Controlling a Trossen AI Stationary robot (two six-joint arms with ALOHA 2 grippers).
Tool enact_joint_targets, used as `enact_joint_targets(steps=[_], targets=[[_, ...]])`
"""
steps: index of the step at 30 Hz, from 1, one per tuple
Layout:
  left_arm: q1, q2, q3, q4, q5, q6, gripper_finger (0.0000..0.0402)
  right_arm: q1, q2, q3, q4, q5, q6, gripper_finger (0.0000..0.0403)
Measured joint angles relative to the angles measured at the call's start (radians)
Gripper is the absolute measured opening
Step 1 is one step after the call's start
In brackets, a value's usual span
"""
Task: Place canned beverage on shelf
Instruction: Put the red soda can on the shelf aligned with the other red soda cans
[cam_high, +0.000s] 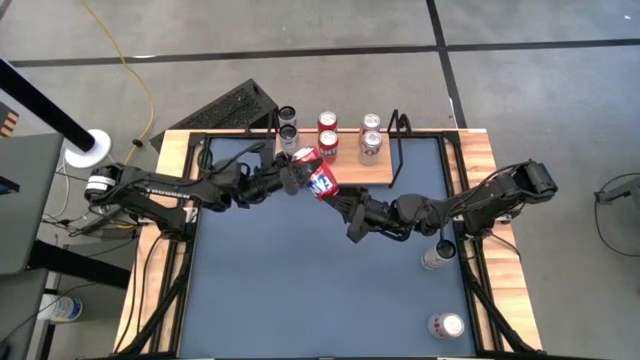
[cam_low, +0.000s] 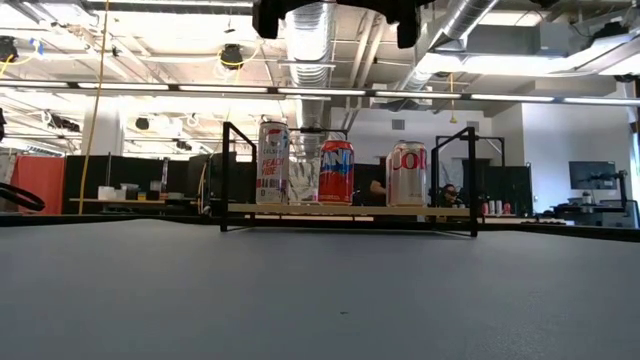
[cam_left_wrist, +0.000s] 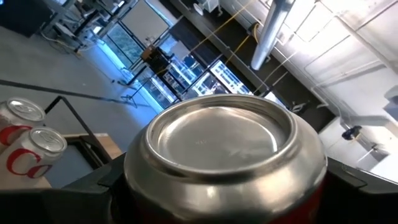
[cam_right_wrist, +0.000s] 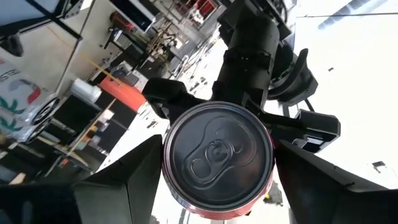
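high view: both end effectors (cam_high: 296, 180) (cam_high: 340, 200) clamped on 1 red can (cam_high: 317, 173), just off shelf (cam_high: 345, 168) edge

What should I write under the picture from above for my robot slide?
Both arms meet over the table: the left gripper and right gripper share one red can beside the shelf.

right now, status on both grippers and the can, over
Left gripper and right gripper both on the red can, held tilted in mid-air in front of the shelf. Shelf already carries several cans; red cans in its middle. Two cans waiting on table.
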Motion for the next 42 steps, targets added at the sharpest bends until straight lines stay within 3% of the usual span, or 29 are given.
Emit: enact_joint_targets(steps=[7,16,30,42], targets=[[-0.038,0.017,0.003,0.012,-0.075,0.047,0.0293,-0.006,0.001,-0.001,0.006,-0.036,-0.018,0.029],[-0.039,0.096,0.003,0.081,-0.067,0.007,0.0293,0.005,0.003,-0.004,0.041,-0.055,-0.03,0.029],[-0.108,0.097,0.004,0.08,-0.071,0.084,0.0293,0.054,0.004,-0.004,0.078,-0.034,-0.016,0.029],[-0.134,0.138,0.005,0.074,-0.146,0.059,0.0293,0.057,0.003,-0.003,0.044,-0.051,0.002,0.029]])
